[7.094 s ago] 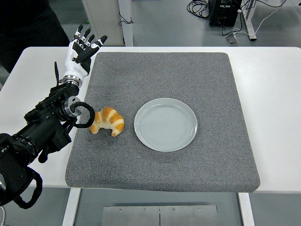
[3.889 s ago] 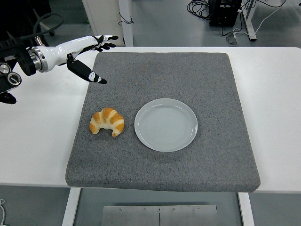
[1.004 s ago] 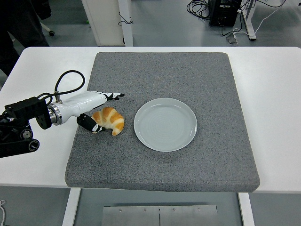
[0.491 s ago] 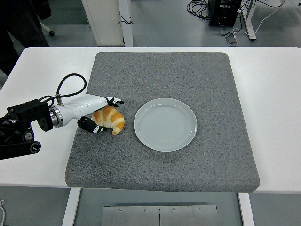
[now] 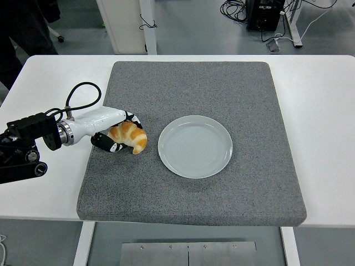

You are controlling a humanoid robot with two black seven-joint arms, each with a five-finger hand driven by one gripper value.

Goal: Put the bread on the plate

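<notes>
Left hand: the left hand [image 5: 113,133] reaches in from the bench's left edge and has now closed round the croissant, where half a second ago its fingers lay only alongside it; the upper fingers curl over the top of the pastry and the thumb [image 5: 104,144] hooks under its near side.
Croissant: the croissant [image 5: 129,137] sits on the left part of the grey mat [image 5: 222,83], just beside the plate but apart from it; whether it has left the mat yet I cannot tell, though it looks shifted a touch from a moment back.
Plate: the pale round plate [image 5: 195,146] lies bare near the mat's middle, where it was all along.
Meaning: to my eye the grasp is just made, so the carry rightward to the plate is what remains.
Right hand: not in sight.
Bystander: dark clothing of a person [image 5: 25,25] shows at the far left corner.
</notes>
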